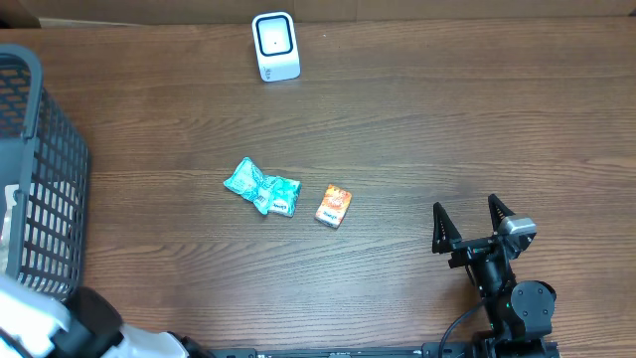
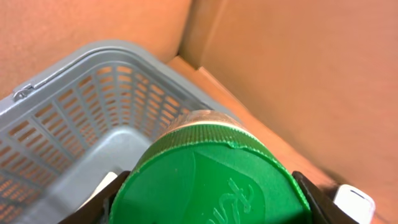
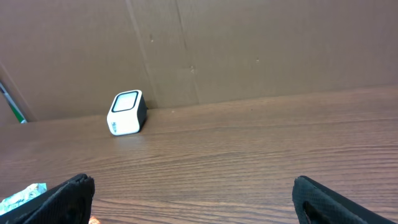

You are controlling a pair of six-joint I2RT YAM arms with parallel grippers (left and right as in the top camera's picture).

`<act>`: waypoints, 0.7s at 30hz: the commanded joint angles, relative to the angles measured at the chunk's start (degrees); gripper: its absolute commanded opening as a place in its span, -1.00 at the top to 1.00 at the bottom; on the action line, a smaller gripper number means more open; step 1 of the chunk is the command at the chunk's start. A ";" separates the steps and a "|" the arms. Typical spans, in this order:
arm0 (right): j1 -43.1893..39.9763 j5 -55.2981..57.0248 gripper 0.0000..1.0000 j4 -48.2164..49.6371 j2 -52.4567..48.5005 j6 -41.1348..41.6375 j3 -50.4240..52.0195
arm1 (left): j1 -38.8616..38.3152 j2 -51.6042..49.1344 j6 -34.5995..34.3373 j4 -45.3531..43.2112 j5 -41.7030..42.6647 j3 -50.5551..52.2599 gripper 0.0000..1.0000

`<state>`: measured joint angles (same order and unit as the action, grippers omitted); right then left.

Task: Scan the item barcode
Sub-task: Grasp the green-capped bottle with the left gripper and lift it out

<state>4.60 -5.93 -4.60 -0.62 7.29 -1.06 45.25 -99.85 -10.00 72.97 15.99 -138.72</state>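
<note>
My left gripper (image 2: 208, 208) held a jar (image 2: 200, 119) by its green lid (image 2: 205, 174), one finger (image 2: 93, 210) on each side of it and the jaws about half closed around it. The jar hung over the basket (image 2: 68, 118) at the left edge of the table (image 1: 447, 119). The scanner (image 1: 275, 45) stood well apart from it, at the far edge near the middle.

I judged the step in hand to be carrying the jar across to the scanner. To do it well I would have cleared the basket rim first, then gone over the table rather than low across it, since a teal packet (image 1: 260, 187) and an orange box (image 1: 334, 206) lay near the middle. No barcode showed from my wrist; only the lid faced the camera. So I would have had to turn the wrist until the jar's side faced the scanner's window, and hold it steady there. A grip on a lid alone could slip or twist, so slow turns seemed wise.

From above, only a bit of my left arm showed at the bottom left corner, beside the basket. My right gripper (image 1: 475, 224) was held well above the table at the right with its jaws spread wide and empty, pointing toward the scanner.
</note>
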 commanded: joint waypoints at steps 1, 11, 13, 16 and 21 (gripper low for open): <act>0.26 0.35 -0.99 0.22 0.46 0.13 0.61 | -2.97 6.14 -0.44 3.56 3.26 -1.14 0.12; 0.26 0.35 -0.99 0.22 0.46 0.13 0.61 | -19.10 7.74 6.49 17.57 -4.35 0.17 0.07; 0.26 0.35 -1.00 0.22 0.46 0.13 0.61 | -22.95 6.40 7.87 19.96 -6.25 0.92 0.07; 0.26 0.35 -1.00 0.24 0.46 0.13 0.61 | -27.82 3.52 9.73 23.28 -6.36 1.16 0.08; 0.26 0.35 -1.00 0.24 0.46 0.13 0.61 | -35.06 -0.59 10.05 23.39 -6.91 4.46 0.09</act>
<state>4.60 -5.93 -4.58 -0.62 7.29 -1.06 13.61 -98.80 -2.31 96.77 10.44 -135.85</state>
